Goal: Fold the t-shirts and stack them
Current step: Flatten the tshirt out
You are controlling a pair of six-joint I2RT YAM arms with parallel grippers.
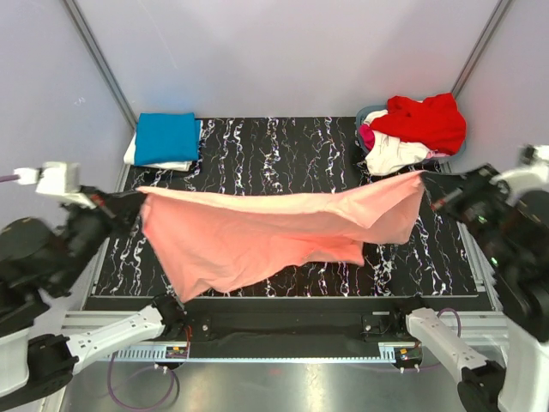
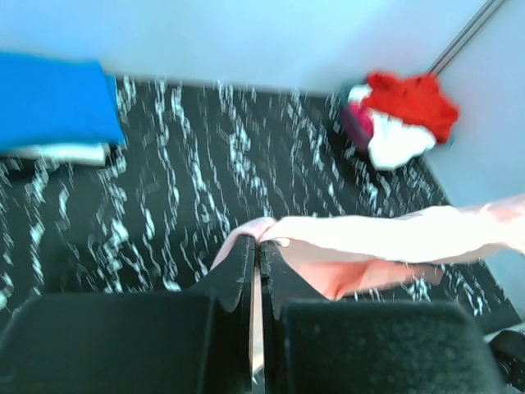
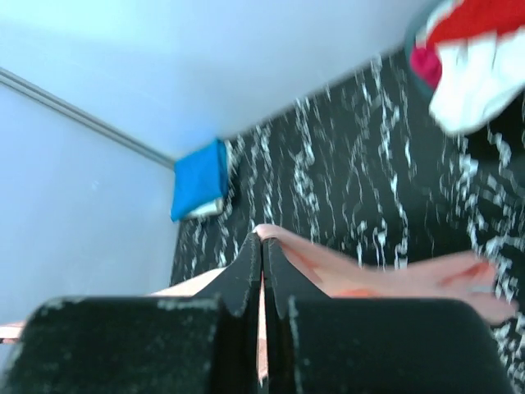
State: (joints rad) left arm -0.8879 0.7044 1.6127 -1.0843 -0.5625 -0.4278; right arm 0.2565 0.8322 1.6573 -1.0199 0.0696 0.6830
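The salmon-pink t-shirt (image 1: 257, 227) hangs stretched in the air above the black marbled table (image 1: 283, 146), held at both ends. My left gripper (image 1: 137, 199) is shut on its left corner, the cloth (image 2: 394, 234) pinched between the fingers. My right gripper (image 1: 429, 190) is shut on its right corner, the cloth (image 3: 361, 275) trailing from the fingertips. A folded bright blue shirt (image 1: 167, 137) lies on a folded white one (image 1: 130, 154) at the back left. A red shirt (image 1: 425, 120), a white one (image 1: 395, 154) and a magenta one (image 1: 367, 136) are heaped at the back right.
The heap sits in a grey-blue basket (image 1: 367, 112) at the back right corner. Pale walls enclose the table on three sides. A metal rail (image 1: 283, 322) runs along the near edge between the arm bases.
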